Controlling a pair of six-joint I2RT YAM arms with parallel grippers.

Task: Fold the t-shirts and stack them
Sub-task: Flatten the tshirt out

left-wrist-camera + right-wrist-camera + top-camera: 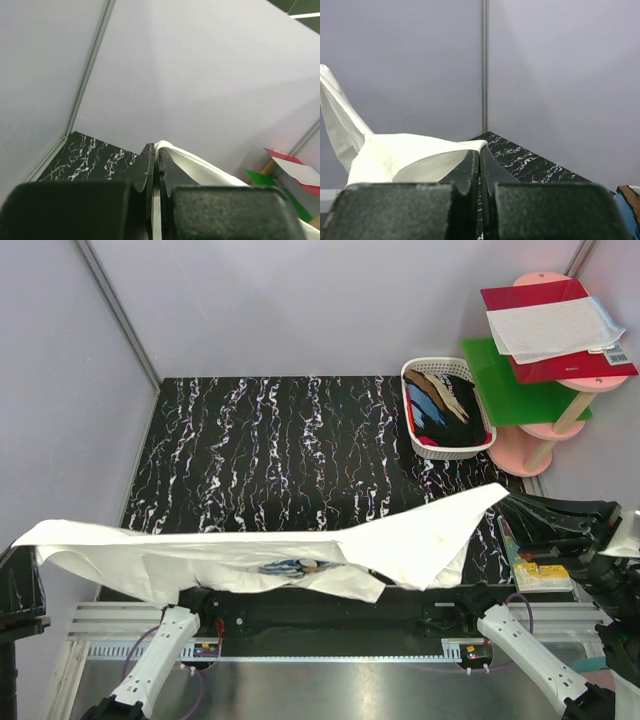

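The large white t-shirt [270,550] hangs stretched in the air across the near edge of the table, a bit of its blue print [290,566] showing underneath. My left gripper [25,540] is shut on its left corner; the cloth [200,170] shows pinched between the jaws [156,150]. My right gripper [505,502] is shut on its right corner; the cloth [410,152] runs off to the left from the jaws [481,150]. Other t-shirts, dark, blue and tan [445,405], lie in the white basket.
The white plastic basket [417,440] stands at the table's back right. Beyond it a pink stand carries a green board [520,390], a red folder [570,365] and a white paper sheet [550,325]. A coloured book [540,575] lies at the right near edge. Grey walls enclose the black marbled table [290,440].
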